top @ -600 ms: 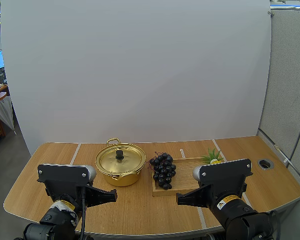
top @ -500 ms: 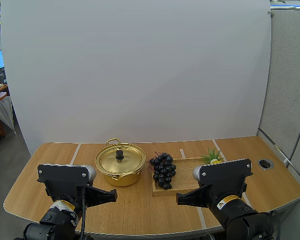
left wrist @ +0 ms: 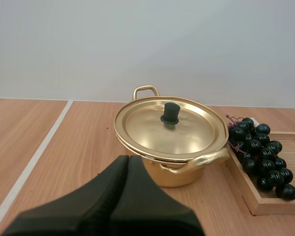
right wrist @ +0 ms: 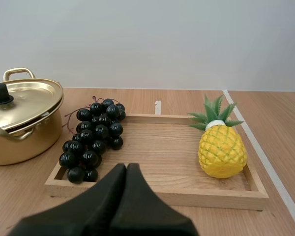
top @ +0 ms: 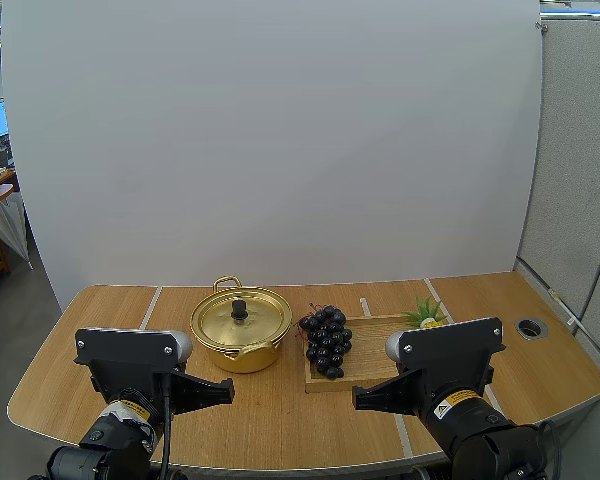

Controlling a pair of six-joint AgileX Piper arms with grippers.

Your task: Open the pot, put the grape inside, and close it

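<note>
Pot (top: 241, 340) with its lid (top: 220, 322) on stands beside the grapes (top: 326, 341) on the wooden tray (top: 372, 345), seen from above. Your left gripper (left wrist: 128, 158) is closed on nothing, facing the pot. Your right gripper (right wrist: 126, 166), closed too, faces the tray

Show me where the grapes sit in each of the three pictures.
High view: grapes on the wooden tray's left end, right of the pot.
Left wrist view: grapes on the tray, beside the pot's handle.
Right wrist view: grapes between pot and pineapple.
Shared landmark: the pot's black knob.
</note>
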